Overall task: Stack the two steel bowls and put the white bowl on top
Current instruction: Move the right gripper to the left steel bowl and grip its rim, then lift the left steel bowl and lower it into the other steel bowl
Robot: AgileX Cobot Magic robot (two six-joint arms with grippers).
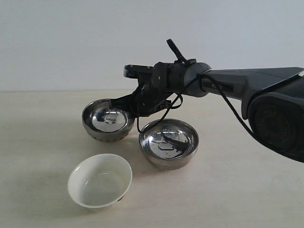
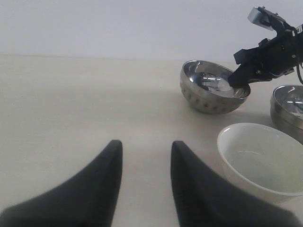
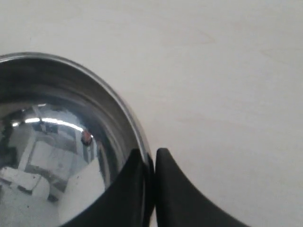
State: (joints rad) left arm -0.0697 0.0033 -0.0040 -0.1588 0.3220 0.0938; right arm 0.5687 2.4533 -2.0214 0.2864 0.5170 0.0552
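No stacking is done yet. The three bowls stand apart on the desk (image 1: 228, 190): the ribbed bowl (image 1: 105, 119) furthest back, the smooth bowl (image 1: 168, 142) just beside it, and the white bowl (image 1: 99, 180) nearest the exterior camera, in front of the two. The first step looks to be in hand. The right pincer (image 3: 150, 153) is pressed together on the ribbed bowl's rim, one finger inside the wall and one outside, at the edge facing the smooth bowl. From the left wrist view the ribbed bowl appears tipped, but it is not clear whether it has left the desk.

What is left, as a judgement: carry the ribbed bowl over and nest it in the smooth bowl, then set the white bowl on top.

The left pincer (image 2: 147, 143) is spread with nothing between its fingers. It is well above bare desk, with the white bowl near it to one side and the two steel bowls further off.
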